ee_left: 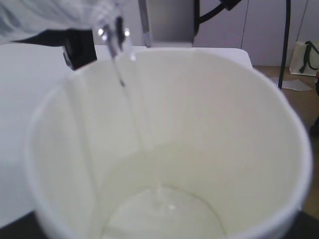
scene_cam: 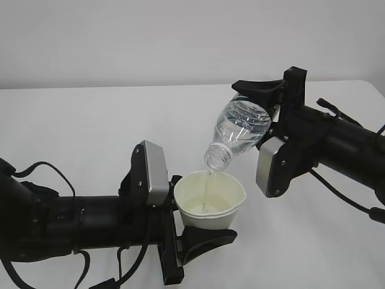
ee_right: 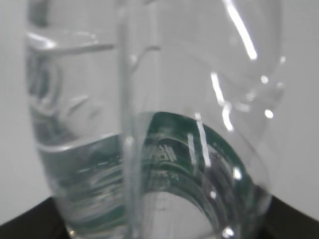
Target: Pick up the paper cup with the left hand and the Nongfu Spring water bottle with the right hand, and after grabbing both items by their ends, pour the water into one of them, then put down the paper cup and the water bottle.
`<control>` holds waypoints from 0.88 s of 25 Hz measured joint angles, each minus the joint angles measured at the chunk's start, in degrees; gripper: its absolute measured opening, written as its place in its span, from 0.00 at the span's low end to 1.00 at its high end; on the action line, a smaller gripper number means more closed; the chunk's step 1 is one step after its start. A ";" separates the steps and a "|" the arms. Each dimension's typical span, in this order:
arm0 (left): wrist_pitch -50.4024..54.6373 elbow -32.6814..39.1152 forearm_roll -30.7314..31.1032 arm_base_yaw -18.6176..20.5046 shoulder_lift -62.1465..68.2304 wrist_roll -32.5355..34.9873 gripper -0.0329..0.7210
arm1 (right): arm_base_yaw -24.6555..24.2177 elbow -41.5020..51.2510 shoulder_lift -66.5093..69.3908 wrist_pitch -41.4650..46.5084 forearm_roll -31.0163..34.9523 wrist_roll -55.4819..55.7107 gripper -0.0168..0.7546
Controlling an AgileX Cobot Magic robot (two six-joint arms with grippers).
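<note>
Left hand: I see the left hand [scene_cam: 194,224] lowest and nearest in the exterior view, reaching in from the left edge, its jaws closed around the lower body of the paper cup.
Left module: a grey-silver module [scene_cam: 151,173] sits on that arm just behind the cup, with black cables [scene_cam: 42,170] looping off to the left.
Paper cup: the paper cup [scene_cam: 210,201] is held upright and clear of the table [scene_cam: 90,120], its rim slightly squeezed out of round. From the left wrist view I look at a slant into its cream interior [ee_left: 199,124].
Water in cup: a shallow pool covers the cup bottom [ee_left: 164,214].
Stream: a thin stream of water [scene_cam: 209,180] drops from the bottle mouth into the cup; in the left wrist view it enters near the far left wall [ee_left: 122,74].
Water bottle: the Nongfu Spring water bottle [scene_cam: 240,129] is tipped mouth-down to the left, directly above the cup, neck just over the rim and not touching. It has no cap. Its green label [ee_right: 174,144] shows close up through the plastic.
Right hand: the right hand [scene_cam: 267,99] reaches in from the right edge, farthest back, jaws clamped on the bottle's base end.
</note>
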 joint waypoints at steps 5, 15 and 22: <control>0.00 0.00 0.00 0.00 0.00 0.00 0.65 | 0.00 0.00 0.00 0.00 0.00 0.00 0.61; 0.00 0.00 0.00 0.00 0.00 0.00 0.65 | 0.00 0.00 0.00 -0.05 0.29 -0.05 0.61; 0.00 0.00 0.00 0.00 0.00 0.00 0.65 | 0.00 0.00 0.00 -0.05 0.29 -0.14 0.61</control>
